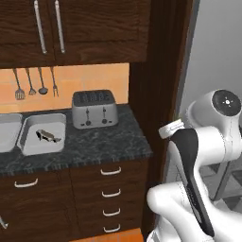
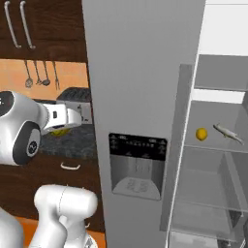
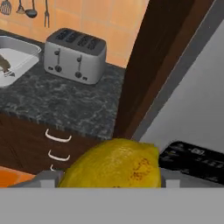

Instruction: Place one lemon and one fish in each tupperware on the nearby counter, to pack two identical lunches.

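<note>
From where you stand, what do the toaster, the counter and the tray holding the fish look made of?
Toaster: brushed steel by its look, silvery sides with a dull sheen and a dark slotted top. Counter: polished stone, black-grey marbling. Tray: pale grey and matte, probably plastic, though thin metal cannot be ruled out. Fish lies inside it.

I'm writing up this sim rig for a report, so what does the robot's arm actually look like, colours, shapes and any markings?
The arm is built of glossy white, rounded, bulbous segments. A long black strip runs down one link, and a round dark-grey cap with a small pale mark at its centre covers one joint. In the right base view a dark band rings another joint, and the gripper has a boxy white-and-grey body.
</note>
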You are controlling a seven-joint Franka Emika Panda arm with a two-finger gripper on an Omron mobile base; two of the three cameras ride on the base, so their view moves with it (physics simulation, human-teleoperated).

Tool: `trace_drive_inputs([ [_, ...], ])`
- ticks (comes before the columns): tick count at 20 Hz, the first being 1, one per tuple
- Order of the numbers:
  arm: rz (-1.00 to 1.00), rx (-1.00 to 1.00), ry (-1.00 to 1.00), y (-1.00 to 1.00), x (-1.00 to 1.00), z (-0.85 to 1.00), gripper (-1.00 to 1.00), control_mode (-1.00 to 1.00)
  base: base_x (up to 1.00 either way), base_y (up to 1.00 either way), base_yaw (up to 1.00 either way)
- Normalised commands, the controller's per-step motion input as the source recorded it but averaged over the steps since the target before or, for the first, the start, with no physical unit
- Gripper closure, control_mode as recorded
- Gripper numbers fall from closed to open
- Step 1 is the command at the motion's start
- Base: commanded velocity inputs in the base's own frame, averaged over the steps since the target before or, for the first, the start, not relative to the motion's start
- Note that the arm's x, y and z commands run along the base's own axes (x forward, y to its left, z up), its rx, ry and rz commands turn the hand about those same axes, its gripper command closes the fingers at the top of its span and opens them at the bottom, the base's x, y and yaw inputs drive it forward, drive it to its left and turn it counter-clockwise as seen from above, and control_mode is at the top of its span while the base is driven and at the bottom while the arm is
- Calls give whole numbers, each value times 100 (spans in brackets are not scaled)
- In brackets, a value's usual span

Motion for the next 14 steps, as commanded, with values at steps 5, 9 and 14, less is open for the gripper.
trace_drive_inputs([
  [5,0,0,0,0,0,0,100,100,47,100,4],
  [9,0,0,0,0,0,0,100,100,50,100,1],
  [14,0,0,0,0,0,0,100,100,61,100,0],
])
